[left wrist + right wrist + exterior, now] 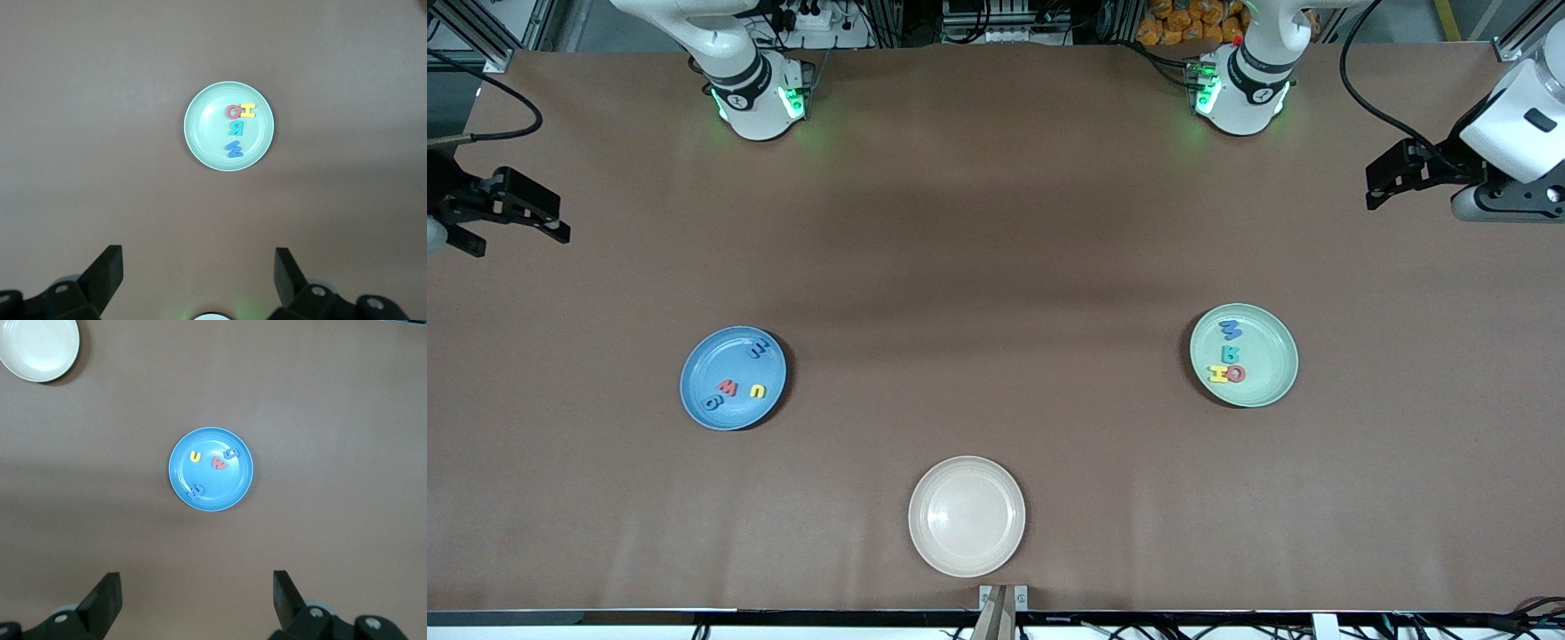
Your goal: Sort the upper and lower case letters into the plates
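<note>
Left end effector [1383, 182] apart, raised at table's end; right end effector [525, 218] likewise, both arms waiting.

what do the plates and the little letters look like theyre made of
Blue plate, mint green plate and cream plate: probably matte plastic or melamine, given even colour and only soft sheen.

Letters: likely foam or soft plastic; chunky, saturated, no glare.

Table: seems covered in dull brown paper or mat.

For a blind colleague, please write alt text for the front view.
Four toy letters lie in a blue plate and four in a mint green plate; a cream plate, nearer the camera, holds none. The left gripper and right gripper wait open at the table's ends.
</note>
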Controlling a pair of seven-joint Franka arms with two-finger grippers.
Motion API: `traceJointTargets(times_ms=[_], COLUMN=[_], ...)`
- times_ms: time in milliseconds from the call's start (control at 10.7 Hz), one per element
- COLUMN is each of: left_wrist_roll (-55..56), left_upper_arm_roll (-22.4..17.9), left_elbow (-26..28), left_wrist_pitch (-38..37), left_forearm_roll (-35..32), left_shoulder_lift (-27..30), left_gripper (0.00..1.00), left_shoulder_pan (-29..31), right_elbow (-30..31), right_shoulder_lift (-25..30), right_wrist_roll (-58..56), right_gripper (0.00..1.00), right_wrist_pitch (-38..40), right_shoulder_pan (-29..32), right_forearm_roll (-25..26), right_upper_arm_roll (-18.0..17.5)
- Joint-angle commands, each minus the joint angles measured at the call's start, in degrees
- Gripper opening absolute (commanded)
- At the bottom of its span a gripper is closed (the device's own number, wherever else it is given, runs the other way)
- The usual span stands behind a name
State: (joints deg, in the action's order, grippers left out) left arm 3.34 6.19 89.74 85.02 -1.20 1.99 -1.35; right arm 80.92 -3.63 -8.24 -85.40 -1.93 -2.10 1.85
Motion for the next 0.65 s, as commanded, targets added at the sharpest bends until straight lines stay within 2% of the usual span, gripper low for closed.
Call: traceJointTargets(times_ms=[0,560], left_wrist_roll=[-0.79,-0.26], left_upper_arm_roll=[0.13,-0.3], left_elbow=[-1.05,-0.97], left_wrist_pitch=[-1.18,-1.26], left_forearm_roll=[-0.12,0.85], left_shoulder_lift=[-0.5,-0.41], left_gripper=[1.0,1.0], left_shoulder_pan=[0.3,0.3], right_elbow=[-1.64,-1.64], right_shoulder_lift=[-0.76,-0.76], right_wrist_roll=[-0.64,-0.64], right_gripper=[1.0,1.0], right_wrist_pitch=[1.11,1.11], right_shoulder_pan=[1.23,1.23], right_forearm_roll=[-0.01,-0.09], right_upper_arm_roll=[-0.7,-0.79])
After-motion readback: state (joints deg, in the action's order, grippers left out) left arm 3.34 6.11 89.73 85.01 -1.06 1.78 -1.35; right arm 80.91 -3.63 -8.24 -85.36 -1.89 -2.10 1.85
